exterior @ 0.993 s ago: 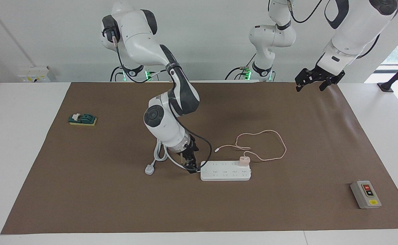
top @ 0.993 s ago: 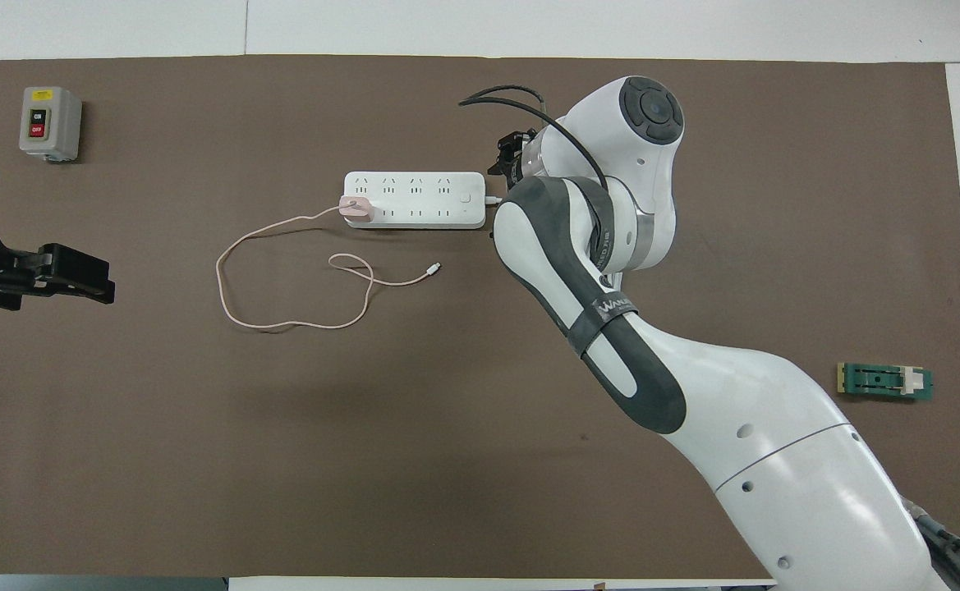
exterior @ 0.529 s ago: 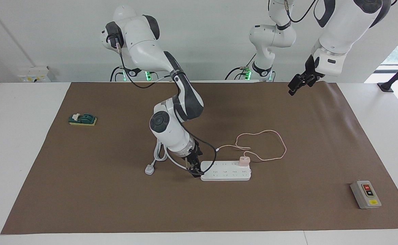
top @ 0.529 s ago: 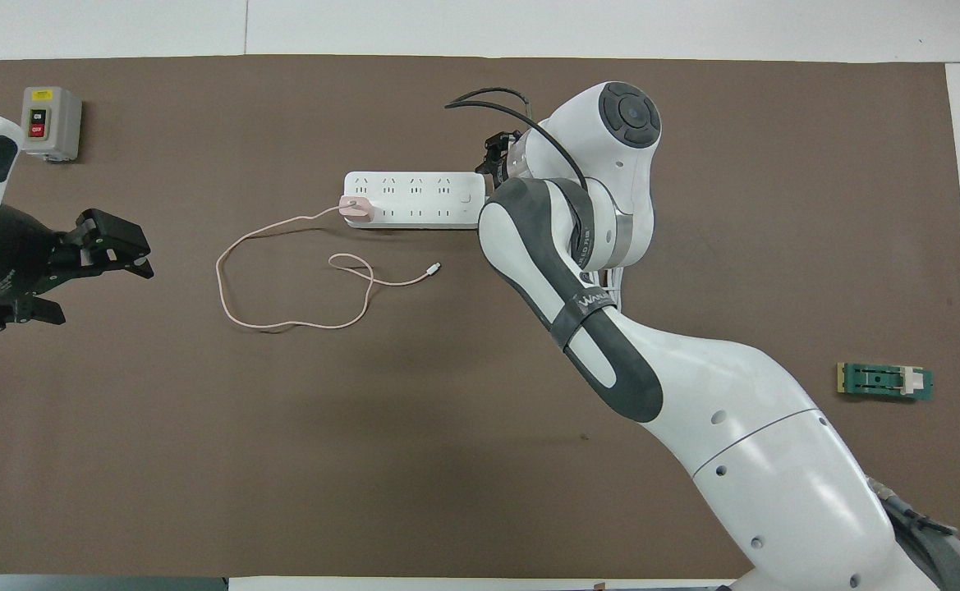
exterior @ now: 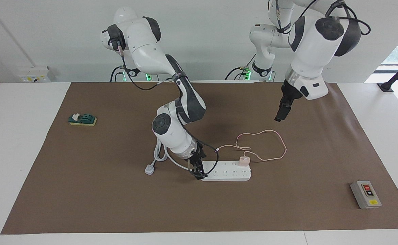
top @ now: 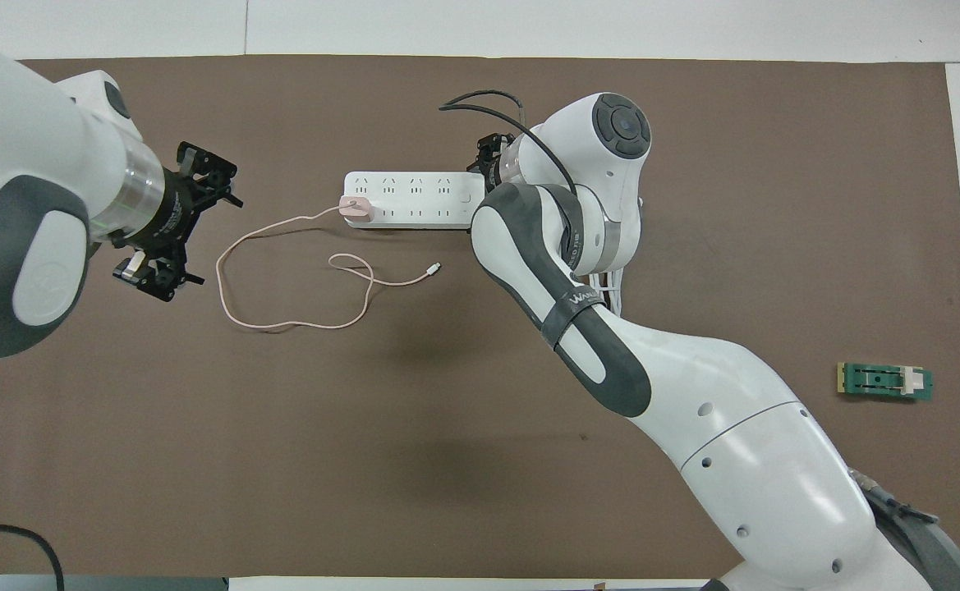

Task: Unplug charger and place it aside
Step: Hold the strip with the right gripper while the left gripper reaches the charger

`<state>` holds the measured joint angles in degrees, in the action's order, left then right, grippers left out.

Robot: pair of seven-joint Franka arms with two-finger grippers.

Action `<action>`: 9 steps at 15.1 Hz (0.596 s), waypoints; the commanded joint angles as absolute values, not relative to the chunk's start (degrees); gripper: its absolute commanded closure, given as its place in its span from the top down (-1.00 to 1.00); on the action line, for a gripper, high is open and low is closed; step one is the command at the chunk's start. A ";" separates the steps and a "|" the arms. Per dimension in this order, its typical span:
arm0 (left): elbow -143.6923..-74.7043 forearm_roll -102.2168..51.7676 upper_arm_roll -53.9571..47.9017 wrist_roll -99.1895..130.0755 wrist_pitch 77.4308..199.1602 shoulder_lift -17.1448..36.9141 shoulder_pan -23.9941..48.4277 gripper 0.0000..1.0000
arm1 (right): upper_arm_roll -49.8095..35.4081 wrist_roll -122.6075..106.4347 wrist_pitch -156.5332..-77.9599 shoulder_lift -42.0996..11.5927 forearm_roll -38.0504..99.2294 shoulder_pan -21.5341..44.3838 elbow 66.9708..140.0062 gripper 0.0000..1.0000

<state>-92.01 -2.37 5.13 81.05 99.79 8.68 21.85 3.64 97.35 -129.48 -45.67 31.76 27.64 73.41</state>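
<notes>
Reading progress: nothing is unplugged yet, as I judge it; the whole pull and the setting aside are left
Charger: the charger (exterior: pixel 244 160) sits plugged into the power strip (exterior: pixel 226 171) at the strip's end toward the left arm; its cable (top: pixel 282 271) lies loose on the mat (exterior: pixel 117 204), looped nearer the robots than the strip; the white tip rests apart from the strip
Right gripper: the right gripper (exterior: pixel 197 171) is low at the strip's cord end, at or touching it, probably to steady the strip; whether its fingers are apart or together I cannot tell
Left gripper: the left gripper (top: pixel 186 222) hangs in the air over the mat beside the cable loop, well apart from the charger; its fingers stand apart, holding nothing
Left to do: bring the left gripper to the charger, close on it, pull it free, lay it aside
Bystanders: the three-pin plug (exterior: pixel 149 169) lies near the strip's cord end; the grey switch box (exterior: pixel 365 194) and green block (exterior: pixel 82 119) lie well apart from the work
</notes>
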 commanded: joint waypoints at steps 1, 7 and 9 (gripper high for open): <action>-81.24 -3.34 6.06 91.12 99.14 19.13 22.67 1.00 | 3.25 97.30 -130.60 -48.51 32.87 27.68 69.70 1.00; -66.28 -3.43 6.68 102.38 100.02 35.32 23.91 1.00 | 3.25 94.92 -131.92 -49.04 32.34 28.48 69.61 1.00; -65.83 -3.52 6.68 104.32 101.68 36.38 23.91 1.00 | 3.25 94.05 -132.01 -49.39 32.17 28.48 69.52 1.00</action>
<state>-70.21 -2.71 5.42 101.86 101.54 33.27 23.10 3.35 96.09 -131.03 -47.63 31.80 28.45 71.34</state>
